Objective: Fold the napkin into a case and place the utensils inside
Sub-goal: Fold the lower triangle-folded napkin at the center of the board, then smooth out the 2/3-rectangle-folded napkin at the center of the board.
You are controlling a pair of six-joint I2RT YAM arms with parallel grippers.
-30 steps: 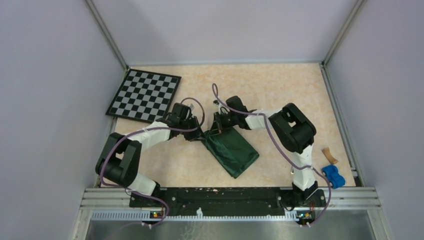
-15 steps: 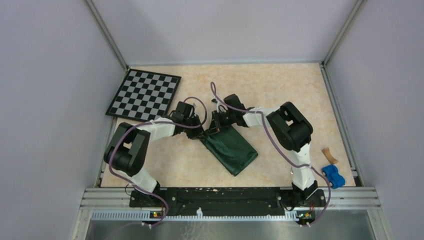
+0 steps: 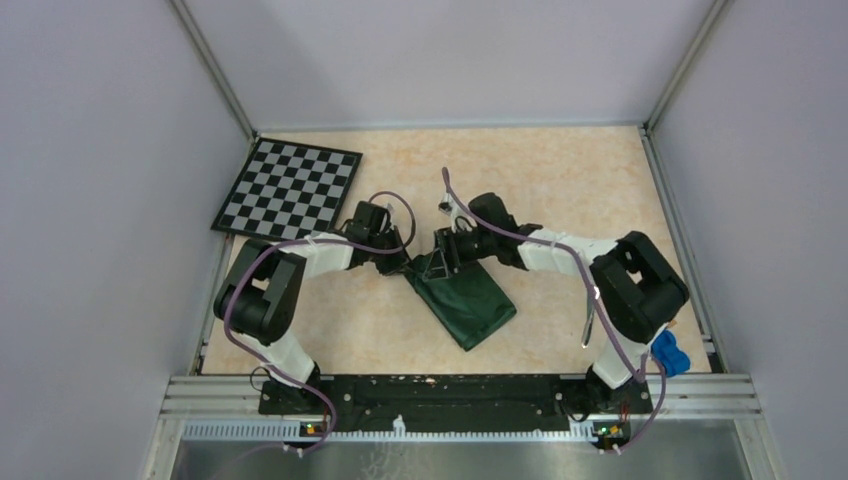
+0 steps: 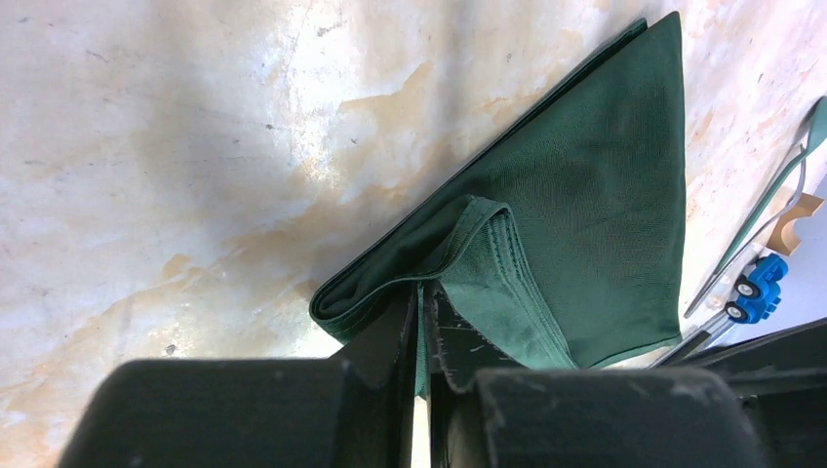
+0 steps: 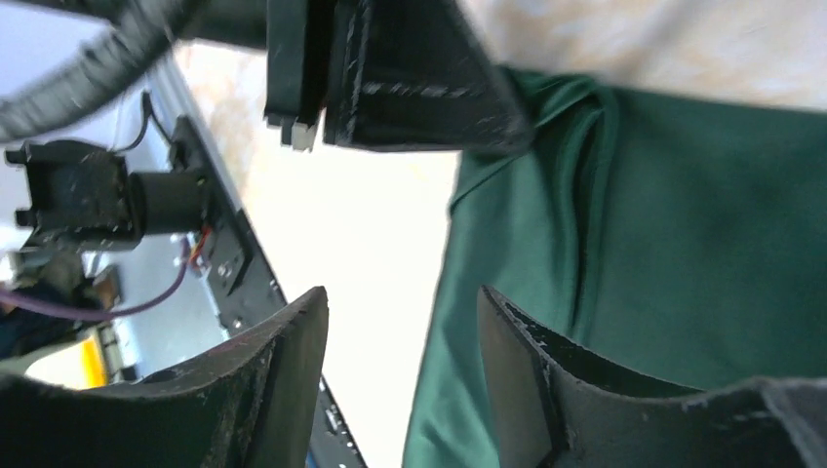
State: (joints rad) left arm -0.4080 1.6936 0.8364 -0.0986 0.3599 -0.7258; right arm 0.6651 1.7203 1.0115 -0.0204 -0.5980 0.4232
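The dark green napkin (image 3: 468, 305) lies folded into a long packet at the table's middle, slanting toward the near right. My left gripper (image 3: 402, 262) sits at its far left corner, shut on the hemmed edge of the top layer (image 4: 488, 244), which is lifted into a small ridge. My right gripper (image 3: 440, 264) hovers just right of it, open, with nothing between its fingers (image 5: 293, 341); only cloth and bare table show in the gap. In the left wrist view the utensils (image 4: 756, 229) lie beyond the napkin, one with a teal head. A silver handle (image 3: 590, 322) shows beside the right arm.
A black-and-white checkered board (image 3: 288, 190) lies at the far left. A blue toy car (image 3: 668, 352) sits by the right arm's base, with a tan wooden piece (image 4: 795, 216) next to it. Grey walls enclose the table on three sides.
My right gripper has opened and let go of the napkin's corner, and its elbow has swung out to the right. The left gripper has closed tighter on the cloth edge.
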